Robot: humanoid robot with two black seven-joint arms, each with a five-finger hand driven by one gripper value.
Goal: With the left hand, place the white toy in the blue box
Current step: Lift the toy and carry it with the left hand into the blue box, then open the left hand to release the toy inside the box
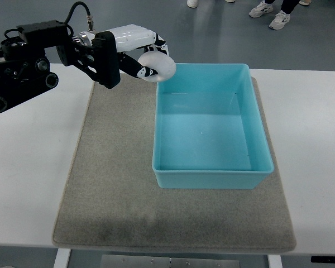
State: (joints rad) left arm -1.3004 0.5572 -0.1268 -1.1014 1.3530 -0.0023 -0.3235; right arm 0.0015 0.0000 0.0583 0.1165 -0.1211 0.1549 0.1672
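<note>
Top view: carry phase, toy at the box's far-left corner.

The left hand (135, 49) had its fingers clamped on the white plastic toy (158, 67), held above the grey felt mat (117, 184), just at the far-left corner of the empty light-blue rectangular plastic box (212, 177). Recommended procedure: carry the toy past the rim toward the box centre, lower it, then open the fingers. The right hand was not visible.

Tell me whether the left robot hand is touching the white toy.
Touching: the top view shows the left robot hand with fingers curled around the white toy.
</note>
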